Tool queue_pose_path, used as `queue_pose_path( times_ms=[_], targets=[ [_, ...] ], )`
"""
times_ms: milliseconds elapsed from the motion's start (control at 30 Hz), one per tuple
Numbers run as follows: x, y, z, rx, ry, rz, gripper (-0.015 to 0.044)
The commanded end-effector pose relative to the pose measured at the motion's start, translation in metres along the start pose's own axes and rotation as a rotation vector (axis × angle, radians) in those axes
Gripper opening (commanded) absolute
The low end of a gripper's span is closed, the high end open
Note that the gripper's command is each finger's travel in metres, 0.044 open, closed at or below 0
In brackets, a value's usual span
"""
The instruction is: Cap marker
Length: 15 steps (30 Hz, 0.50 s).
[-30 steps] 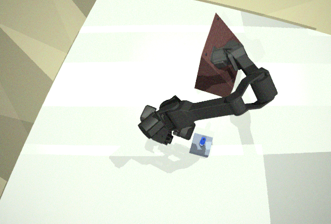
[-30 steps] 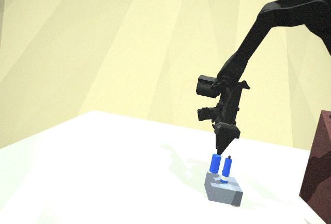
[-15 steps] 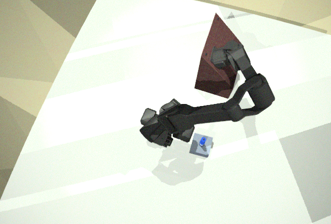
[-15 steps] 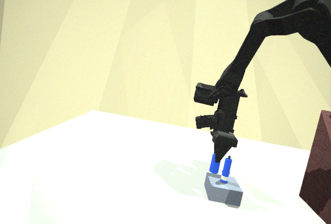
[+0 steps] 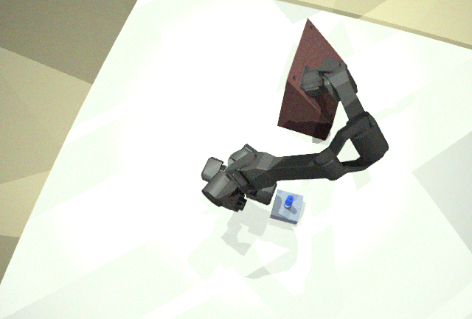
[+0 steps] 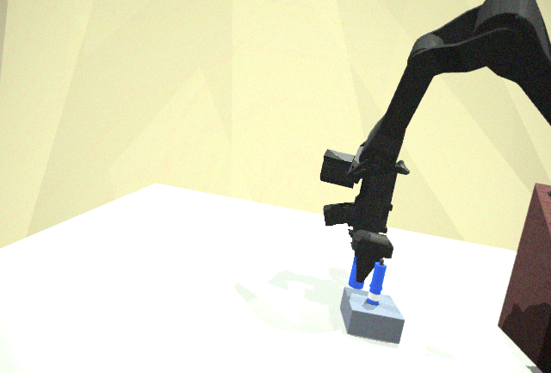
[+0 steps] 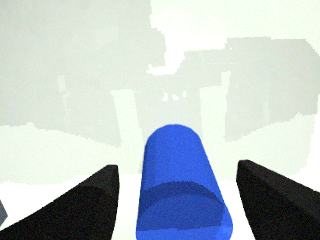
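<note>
On the white worktop point(image 6: 133, 270), the tool point(image 7: 175, 220) stands half open around the blue cap point(image 7: 182, 194), gripping nothing. The marker point(image 6: 377, 282) stands in its block point(image 6: 371, 320) just beside.

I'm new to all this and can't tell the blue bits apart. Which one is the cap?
Find the grey block on the white table; the marker stands in it. The cap stands on the table just beside the block, between the open jaws: a plain blue cylinder, with no white band or dark tip.

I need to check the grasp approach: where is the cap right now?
In the wrist view the blue cap stands between the open gripper fingers, untouched; in the exterior view, just left of the marker.
</note>
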<state>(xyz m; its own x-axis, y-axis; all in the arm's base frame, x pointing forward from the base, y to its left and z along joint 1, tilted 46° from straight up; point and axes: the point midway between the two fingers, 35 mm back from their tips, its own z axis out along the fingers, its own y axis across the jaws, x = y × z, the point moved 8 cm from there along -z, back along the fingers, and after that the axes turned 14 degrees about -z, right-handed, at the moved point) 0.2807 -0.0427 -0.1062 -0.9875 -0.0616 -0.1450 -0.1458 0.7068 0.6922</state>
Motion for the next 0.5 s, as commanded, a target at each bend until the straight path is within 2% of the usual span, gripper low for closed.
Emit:
queue_pose_path(
  times_ms=[0,67,367,467],
  targets=[
    [0.0,0.0003,0.0025,-0.004,-0.004,0.003,0.0186],
    [0.0,0.0003,0.0025,-0.004,-0.004,0.003,0.0133],
    [0.0001,-0.0004,0.0025,-0.004,-0.004,0.003,0.0073],
    [-0.0002,-0.0007,-0.0018,-0.003,-0.004,0.003,0.0]
  ],
)
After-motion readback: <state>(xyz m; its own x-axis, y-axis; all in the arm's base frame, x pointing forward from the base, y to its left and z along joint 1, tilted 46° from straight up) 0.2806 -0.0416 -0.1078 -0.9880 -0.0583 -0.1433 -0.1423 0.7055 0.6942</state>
